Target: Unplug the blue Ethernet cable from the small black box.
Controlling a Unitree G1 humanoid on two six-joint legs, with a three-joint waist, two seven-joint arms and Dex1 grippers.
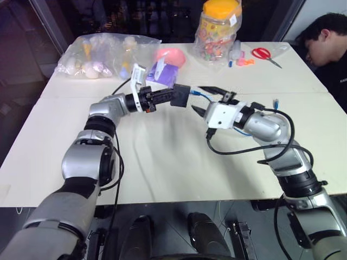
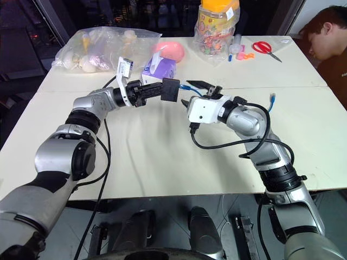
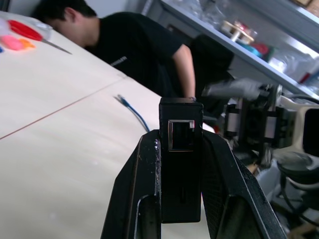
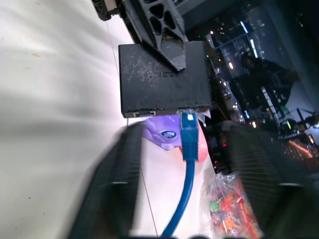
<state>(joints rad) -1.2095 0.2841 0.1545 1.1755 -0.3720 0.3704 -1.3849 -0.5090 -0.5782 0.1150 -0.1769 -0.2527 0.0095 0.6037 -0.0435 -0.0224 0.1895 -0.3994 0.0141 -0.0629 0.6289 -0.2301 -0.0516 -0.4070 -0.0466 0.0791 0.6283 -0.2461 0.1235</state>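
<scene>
My left gripper point(image 1: 172, 97) is shut on the small black box point(image 1: 181, 95) and holds it in the air over the middle of the table. In the left wrist view the box point(image 3: 180, 164) stands between both fingers point(image 3: 142, 194), with an empty port facing the camera. The blue Ethernet cable point(image 4: 188, 164) meets the box's point(image 4: 164, 74) edge with its plug; I cannot tell how deep it sits. My right gripper point(image 1: 205, 101) is open, its fingers on either side of the cable just short of the box. The cable's far end point(image 1: 275, 103) lies on the table.
At the back of the table point(image 1: 162, 162) are a purple-and-white tissue box point(image 1: 162, 71), a pink object point(image 1: 171, 55), a clear bag of items point(image 1: 103, 54), a candy jar point(image 1: 217, 30) and red scissors point(image 1: 263, 53). A person point(image 1: 325, 38) leans at the far right corner.
</scene>
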